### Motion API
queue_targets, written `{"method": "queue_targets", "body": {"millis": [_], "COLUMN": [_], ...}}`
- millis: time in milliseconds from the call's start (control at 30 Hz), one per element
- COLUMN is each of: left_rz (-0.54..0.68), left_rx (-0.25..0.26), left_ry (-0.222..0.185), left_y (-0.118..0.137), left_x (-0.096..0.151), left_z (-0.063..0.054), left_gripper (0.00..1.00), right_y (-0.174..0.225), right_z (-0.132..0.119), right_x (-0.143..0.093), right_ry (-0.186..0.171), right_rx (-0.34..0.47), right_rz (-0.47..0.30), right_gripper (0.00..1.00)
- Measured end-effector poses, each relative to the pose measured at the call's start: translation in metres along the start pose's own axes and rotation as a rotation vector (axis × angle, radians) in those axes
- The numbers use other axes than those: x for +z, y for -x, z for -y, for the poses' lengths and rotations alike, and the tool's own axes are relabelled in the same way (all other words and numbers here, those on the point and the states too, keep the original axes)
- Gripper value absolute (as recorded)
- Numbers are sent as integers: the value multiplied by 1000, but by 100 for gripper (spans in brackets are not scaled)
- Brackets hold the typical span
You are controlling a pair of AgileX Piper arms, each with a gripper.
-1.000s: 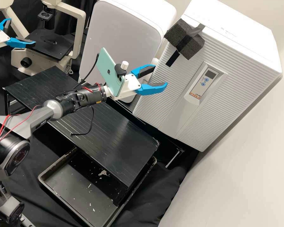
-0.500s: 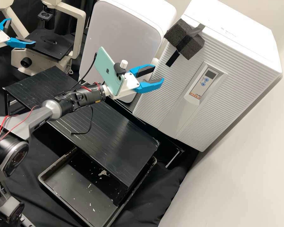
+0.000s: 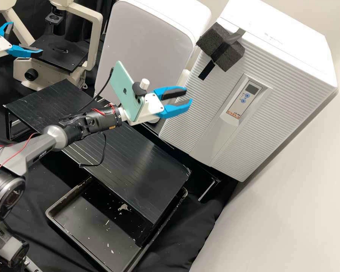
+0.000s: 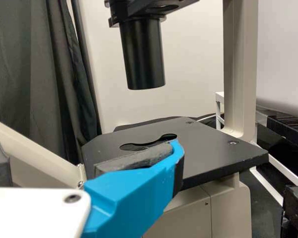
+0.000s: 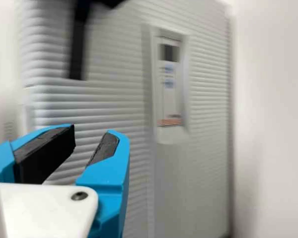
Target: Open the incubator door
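In the high view, foam (image 3: 230,58) sits on the incubator door (image 3: 209,105), one o'clock from the half-open, empty right gripper (image 3: 188,96); a microscope (image 3: 62,56) stands four o'clock from the wide-open, empty left gripper (image 3: 26,37).

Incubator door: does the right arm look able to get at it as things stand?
Probably yes: the right pincer is open and points toward the ribbed door, with nothing visible between them.

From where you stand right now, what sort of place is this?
Probably a laboratory: there's a microscope with a black stage, a white ribbed cabinet that looks like the incubator, with a small display panel, and a black tray under a black platform.
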Motion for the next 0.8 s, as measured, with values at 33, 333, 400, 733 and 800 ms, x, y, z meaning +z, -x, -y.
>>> {"method": "queue_targets", "body": {"millis": [33,333,400,733,800], "left_rz": [0,0,0,0,0], "left_rx": [0,0,0,0,0], "left_ry": [0,0,0,0,0], "left_y": [0,0,0,0,0], "left_x": [0,0,0,0,0], "left_z": [0,0,0,0,0], "left_gripper": [100,100,100,100,100], "right_y": [1,4,5,-3,-7], "right_z": [-3,-4,-3,9,14], "right_x": [0,-9,-12,-25,-25], "right_ry": [-9,12,17,7,22], "right_rx": [23,23,16,-5,-8], "right_rz": [-2,-97,-119,-145,-142], "right_gripper": [100,100,100,100,100]}}
